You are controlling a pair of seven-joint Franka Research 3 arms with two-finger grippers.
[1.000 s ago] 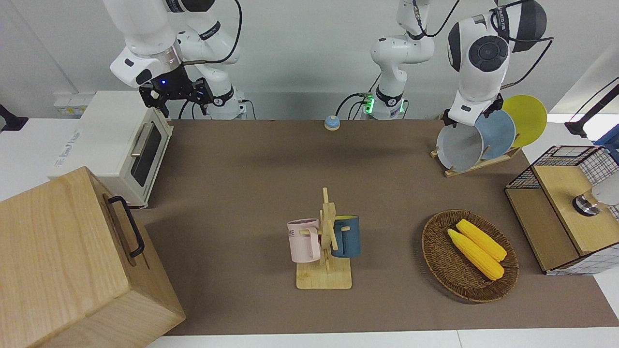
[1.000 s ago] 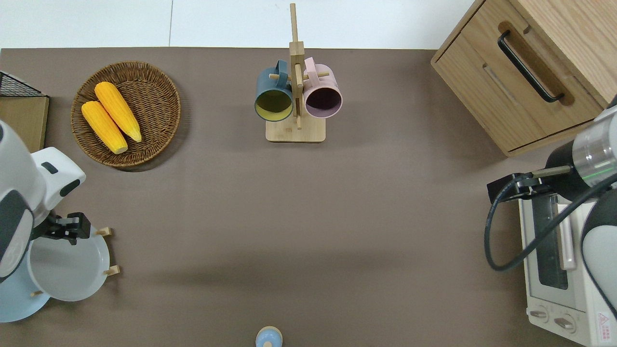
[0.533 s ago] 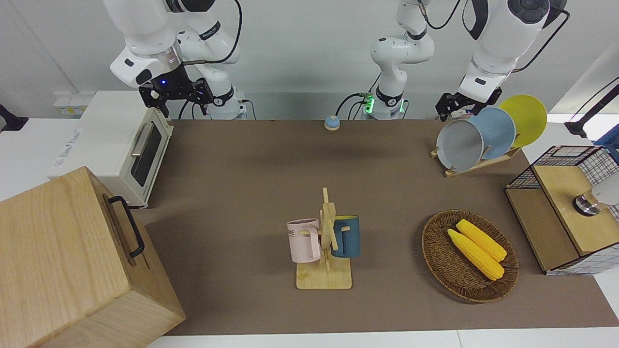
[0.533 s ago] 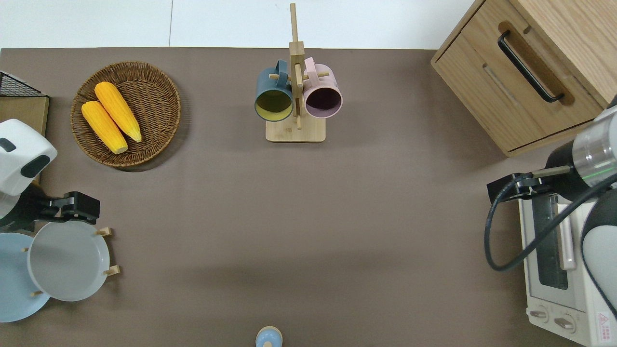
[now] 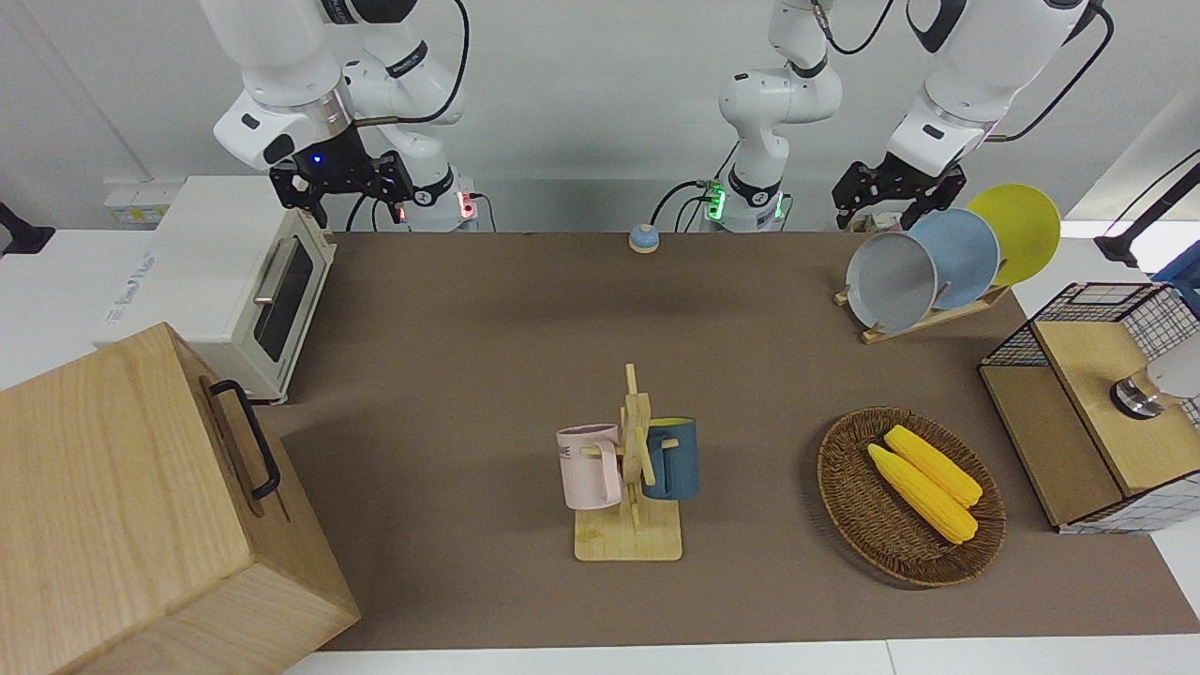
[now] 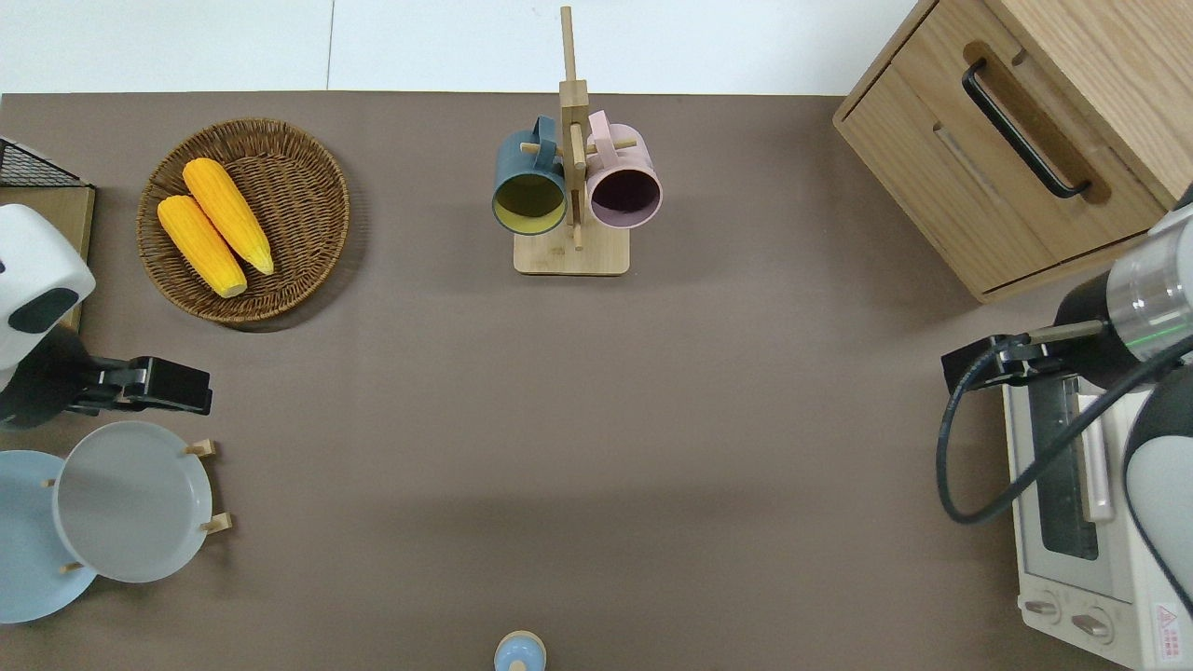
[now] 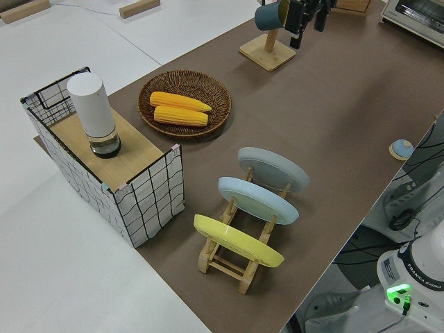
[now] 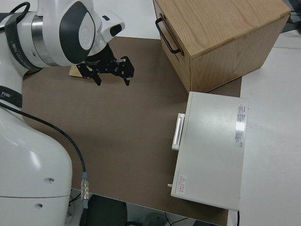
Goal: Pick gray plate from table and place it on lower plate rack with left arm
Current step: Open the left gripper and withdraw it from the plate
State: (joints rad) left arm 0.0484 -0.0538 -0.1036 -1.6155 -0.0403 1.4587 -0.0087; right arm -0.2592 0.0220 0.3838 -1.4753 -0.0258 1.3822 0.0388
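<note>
At the overhead frame's lower left, the gray plate (image 6: 130,503) leans in the lower plate rack (image 6: 210,486); the released, empty left hand (image 6: 177,396) hovering above could clip its rim and tip it.

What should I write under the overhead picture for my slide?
Gray plate stands in the wooden rack beside a blue plate; left gripper hovers, holding nothing.

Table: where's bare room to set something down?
Widest bare patch of the table: between mug stand, plate rack and toaster oven. A smaller strip lies between basket and mug stand. Crowded at the left arm's end: rack, basket, wire crate.
</note>
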